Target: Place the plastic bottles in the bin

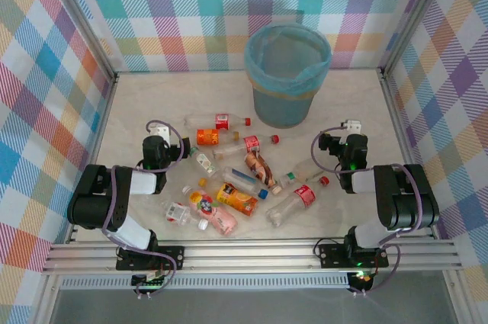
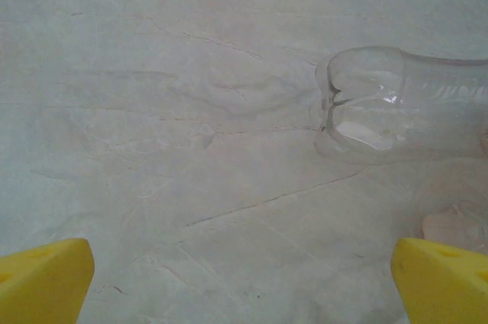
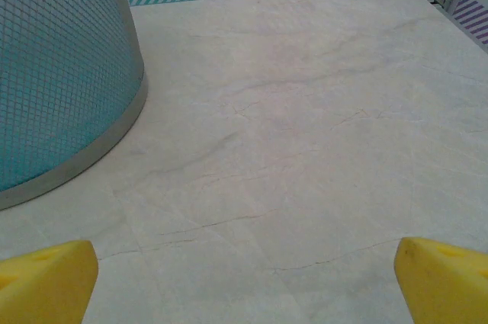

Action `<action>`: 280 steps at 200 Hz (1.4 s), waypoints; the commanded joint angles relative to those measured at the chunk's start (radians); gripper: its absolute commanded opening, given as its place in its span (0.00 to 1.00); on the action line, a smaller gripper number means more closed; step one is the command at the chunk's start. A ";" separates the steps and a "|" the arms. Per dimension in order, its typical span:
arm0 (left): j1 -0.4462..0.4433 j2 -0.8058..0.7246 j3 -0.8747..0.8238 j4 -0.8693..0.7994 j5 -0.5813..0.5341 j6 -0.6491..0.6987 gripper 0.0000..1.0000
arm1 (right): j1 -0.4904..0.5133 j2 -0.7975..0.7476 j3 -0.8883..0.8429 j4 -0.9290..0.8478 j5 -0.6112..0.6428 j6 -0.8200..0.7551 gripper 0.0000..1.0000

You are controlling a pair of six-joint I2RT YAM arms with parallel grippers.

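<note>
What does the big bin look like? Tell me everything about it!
The bin is round and grey-blue, and it stands upright on the far middle of the table. A light blue plastic bag lines it and folds over the rim. The top is open. Close up in the right wrist view, its wall looks like fine mesh with a grey band at the base. Nothing leans on it.

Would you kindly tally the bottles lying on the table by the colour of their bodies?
clear bottles: 7
orange bottles: 2
pink bottle: 1
brown bottle: 1
Total: 11, though the clear ones overlap in the pile, so that count may be off by one.
</note>
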 commanded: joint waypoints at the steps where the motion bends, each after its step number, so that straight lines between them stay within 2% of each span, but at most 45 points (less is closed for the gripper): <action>1: 0.010 -0.001 0.016 0.011 -0.003 -0.006 1.00 | -0.007 -0.008 0.006 0.004 0.007 0.015 1.00; 202: 0.010 -0.005 0.012 0.016 -0.008 -0.006 0.99 | -0.007 -0.011 0.003 0.007 0.007 0.015 1.00; 216: 0.010 -0.041 0.027 -0.042 -0.024 -0.014 0.97 | -0.006 -0.043 0.004 -0.026 0.001 0.015 0.99; 230: 0.009 -0.106 0.062 -0.164 -0.066 -0.030 0.96 | 0.001 -0.046 -0.024 0.031 -0.009 -0.002 0.96; 255: -0.018 -0.283 0.113 -0.365 -0.134 -0.037 0.95 | 0.020 -0.084 -0.062 0.077 0.013 -0.021 0.94; 262: -0.033 -0.327 0.133 -0.417 -0.144 -0.038 0.95 | 0.030 -0.123 -0.056 0.026 0.049 -0.021 0.95; 280: -0.082 -0.417 0.199 -0.563 -0.182 -0.048 0.94 | 0.031 -0.259 0.006 -0.213 0.051 -0.001 0.96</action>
